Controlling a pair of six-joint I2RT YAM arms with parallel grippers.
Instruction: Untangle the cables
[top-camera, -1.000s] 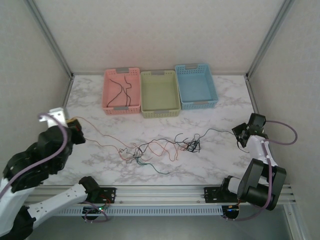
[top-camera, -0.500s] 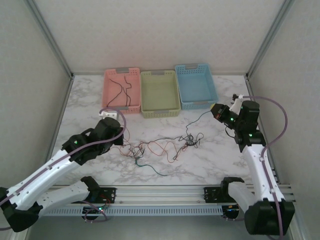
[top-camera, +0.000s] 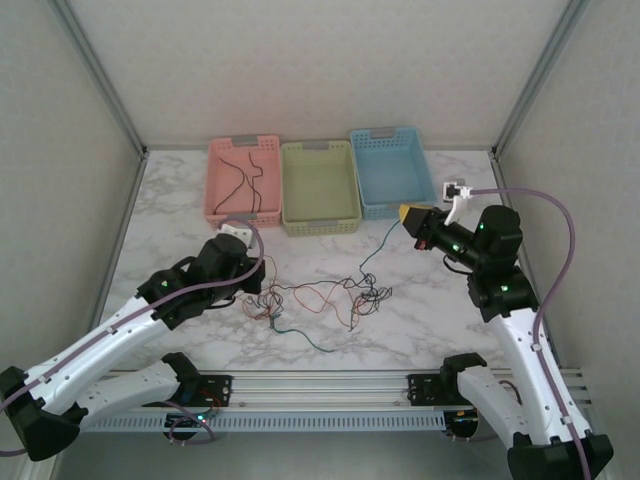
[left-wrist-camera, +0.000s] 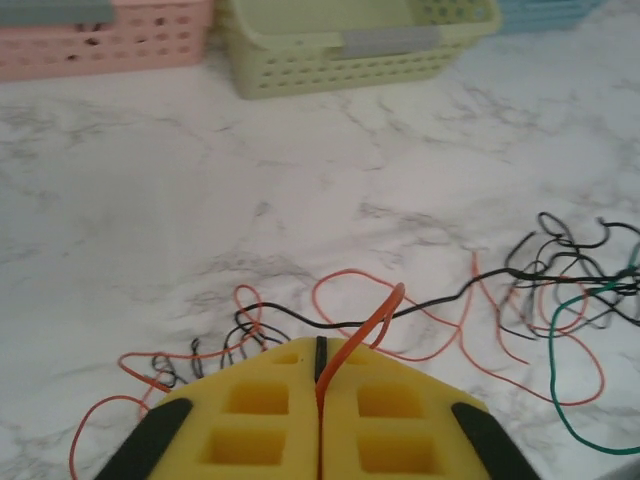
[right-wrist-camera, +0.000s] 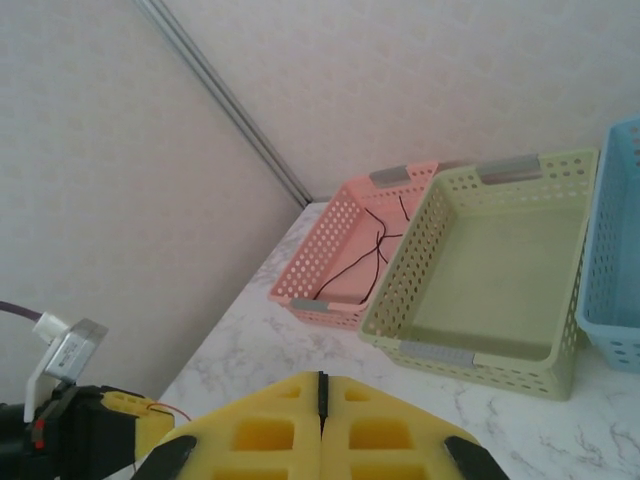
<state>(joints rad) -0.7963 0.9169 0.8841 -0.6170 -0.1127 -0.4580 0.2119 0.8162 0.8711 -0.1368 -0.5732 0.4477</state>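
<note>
Bright, even light from above; the marble table (top-camera: 440, 320) is evenly lit, with only faint, soft shadows under the arms (top-camera: 110, 335). The top view is sharp, its corner posts (top-camera: 95, 75) splaying with wide-angle distortion. In the left wrist view the cables (left-wrist-camera: 372, 325) are crisp, while the baskets (left-wrist-camera: 340, 50) at the far edge and the near fingers (left-wrist-camera: 250, 430) are soft. The right wrist view looks pale and slightly hazy.

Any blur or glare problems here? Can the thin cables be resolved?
Top external: even soft light, no glare; cables thin but colours readable. Left wrist: cables crisp, far baskets softer. Right wrist: baskets fairly sharp, right end effector in the foreground slightly soft.
</note>
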